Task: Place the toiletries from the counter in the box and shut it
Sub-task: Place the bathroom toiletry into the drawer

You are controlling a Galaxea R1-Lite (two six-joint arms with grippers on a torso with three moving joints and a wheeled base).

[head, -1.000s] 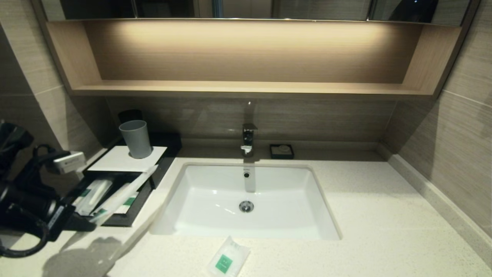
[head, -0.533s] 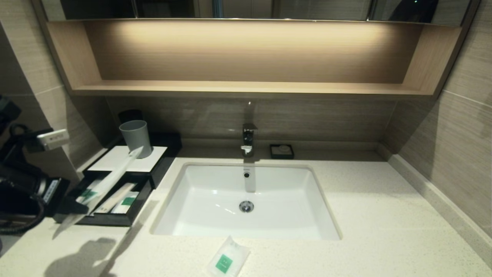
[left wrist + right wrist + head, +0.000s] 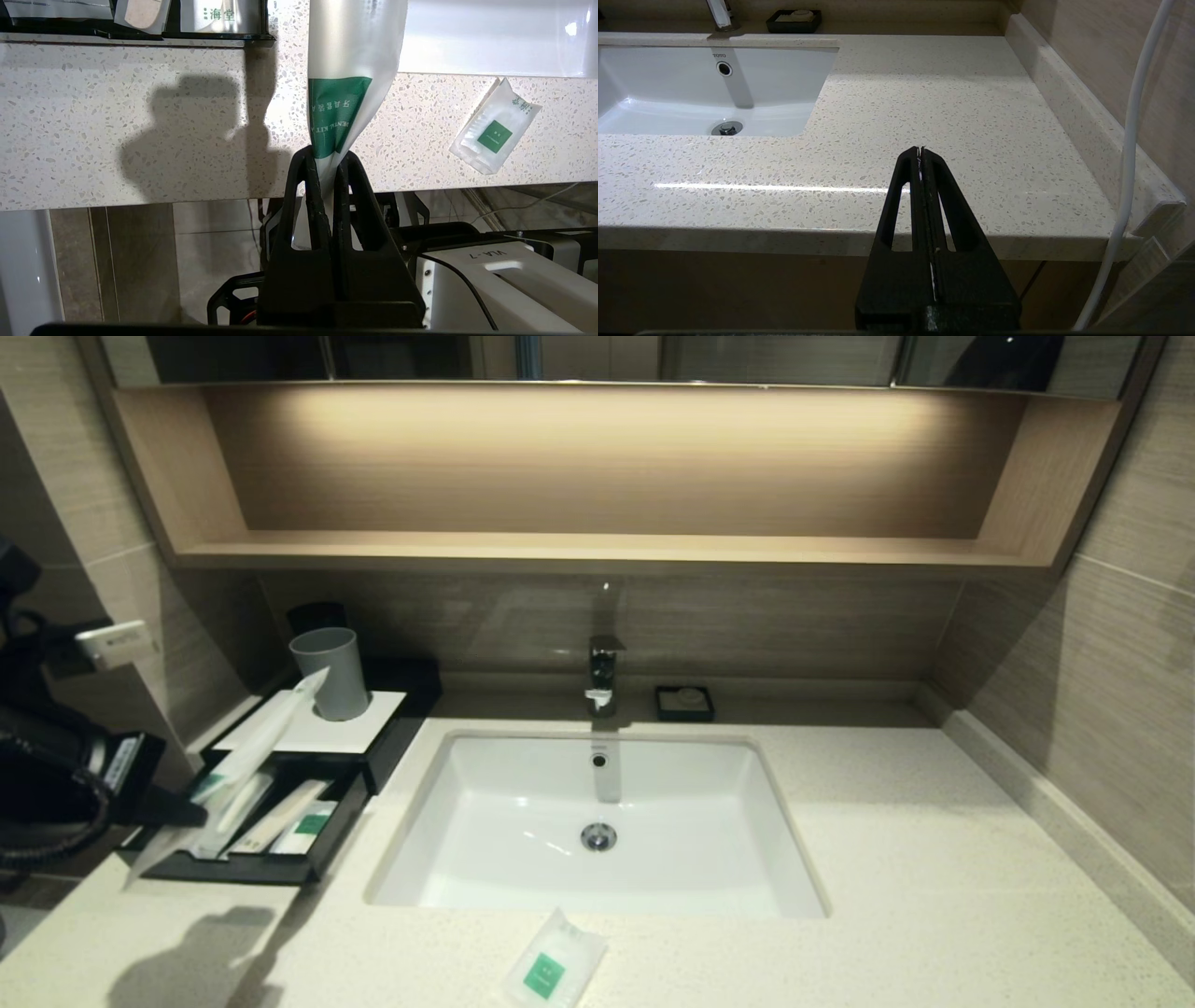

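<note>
My left gripper [image 3: 191, 817] is shut on the green-label end of a long clear toothbrush packet [image 3: 266, 747]. It holds the packet slanted over the open drawer [image 3: 238, 870] of the black box [image 3: 308, 733], with the far end near the grey cup [image 3: 330, 672]. The left wrist view shows the fingers [image 3: 306, 186] pinching that packet [image 3: 341, 112]. Other wrapped packets [image 3: 280, 817] lie in the drawer. The small white sachet [image 3: 553, 966] lies on the counter [image 3: 934, 859] in front of the sink; it also shows in the left wrist view [image 3: 495, 133]. My right gripper [image 3: 920, 151] is shut and empty at the counter's front right edge.
The white sink [image 3: 597, 803] with its tap [image 3: 604, 672] fills the counter's middle. A small black soap dish [image 3: 684, 703] stands behind it. A wooden shelf [image 3: 597, 549] hangs above. Walls close in on the left and right.
My left gripper has risen with the toothbrush packet. The packet has swung round so its far end points up towards the grey cup, over the drawer.
</note>
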